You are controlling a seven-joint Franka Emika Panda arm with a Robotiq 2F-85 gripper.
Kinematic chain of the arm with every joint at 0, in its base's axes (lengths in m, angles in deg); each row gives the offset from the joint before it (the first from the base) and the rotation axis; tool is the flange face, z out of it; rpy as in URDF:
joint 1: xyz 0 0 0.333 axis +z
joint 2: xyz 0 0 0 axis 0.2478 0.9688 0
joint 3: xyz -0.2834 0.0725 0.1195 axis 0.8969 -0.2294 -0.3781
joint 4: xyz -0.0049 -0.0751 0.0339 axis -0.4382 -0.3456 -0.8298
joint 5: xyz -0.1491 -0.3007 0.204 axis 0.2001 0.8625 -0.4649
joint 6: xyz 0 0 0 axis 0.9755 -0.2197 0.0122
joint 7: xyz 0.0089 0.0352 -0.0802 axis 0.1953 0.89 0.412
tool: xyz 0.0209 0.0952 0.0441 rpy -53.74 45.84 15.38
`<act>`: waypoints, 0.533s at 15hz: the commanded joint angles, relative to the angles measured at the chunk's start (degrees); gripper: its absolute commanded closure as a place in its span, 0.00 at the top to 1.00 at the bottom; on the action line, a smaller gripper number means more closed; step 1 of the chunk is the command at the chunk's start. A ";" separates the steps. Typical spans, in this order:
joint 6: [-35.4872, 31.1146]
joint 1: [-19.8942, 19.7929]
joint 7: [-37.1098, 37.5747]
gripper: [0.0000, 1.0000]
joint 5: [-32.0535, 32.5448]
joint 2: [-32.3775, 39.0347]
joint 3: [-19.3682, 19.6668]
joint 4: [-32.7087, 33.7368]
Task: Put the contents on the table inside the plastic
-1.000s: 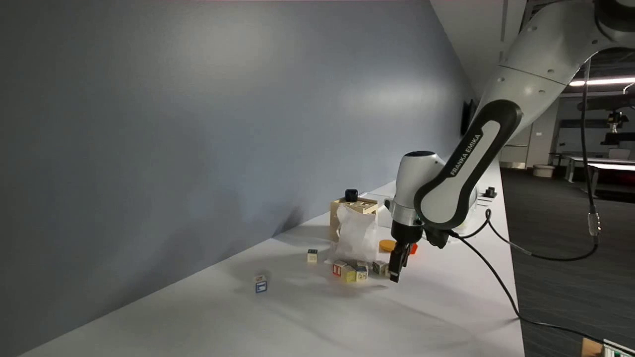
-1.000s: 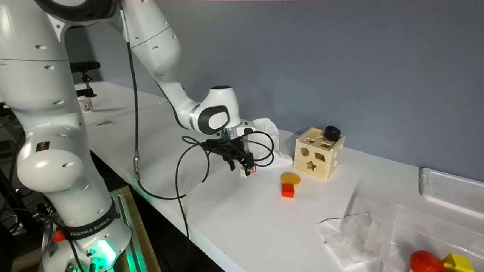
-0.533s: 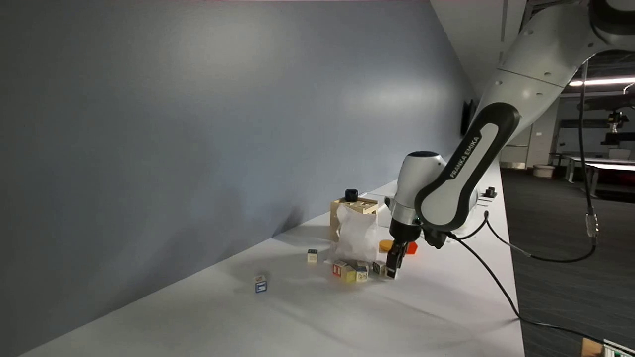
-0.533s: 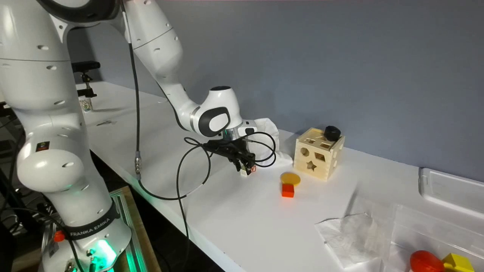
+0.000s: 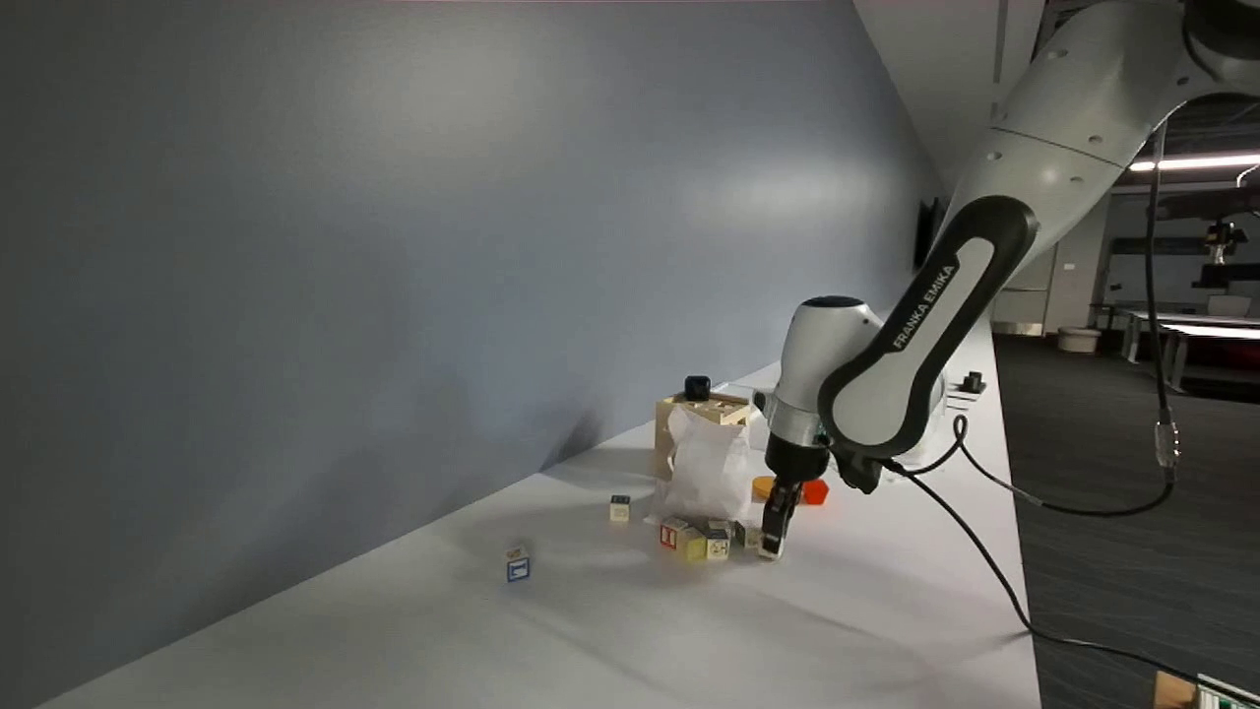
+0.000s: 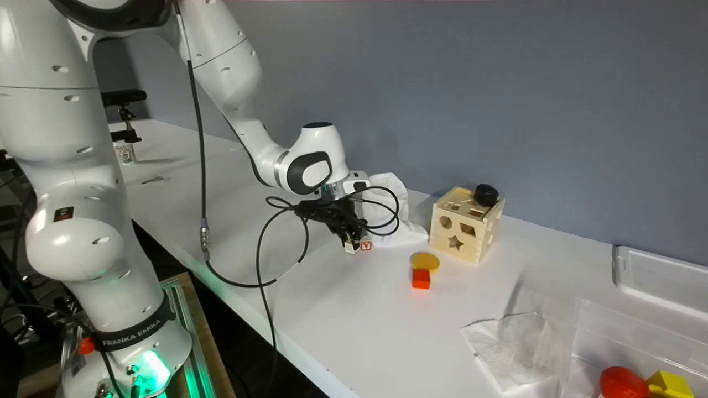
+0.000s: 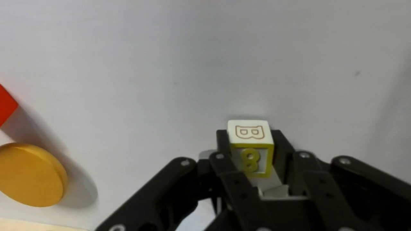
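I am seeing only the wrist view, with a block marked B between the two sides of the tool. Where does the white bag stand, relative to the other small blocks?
Observer: In an exterior view, the white bag stands just behind a cluster of small blocks.
Operator: I thank you. Are there also blocks which lie apart from this cluster?
Observer: Yes, two: a block with a dark top and a blue-marked block lie to the left of it, as seen in an exterior view.

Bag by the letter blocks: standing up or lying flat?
Standing. In both exterior views the bag rises from the table, taller than the letter blocks beside it. Whether its mouth is open, I cannot tell.
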 commanded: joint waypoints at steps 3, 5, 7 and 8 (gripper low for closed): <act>8.46 1.01 -11.54 0.11 -13.89 -11.50 -4.73 -4.86; 9.30 2.06 -12.08 0.11 -15.82 -14.37 -3.88 -4.64; 10.35 2.93 -12.17 0.11 -16.83 -16.70 -3.04 -3.85; 10.71 3.21 -11.72 0.11 -16.92 -17.88 -2.65 -3.56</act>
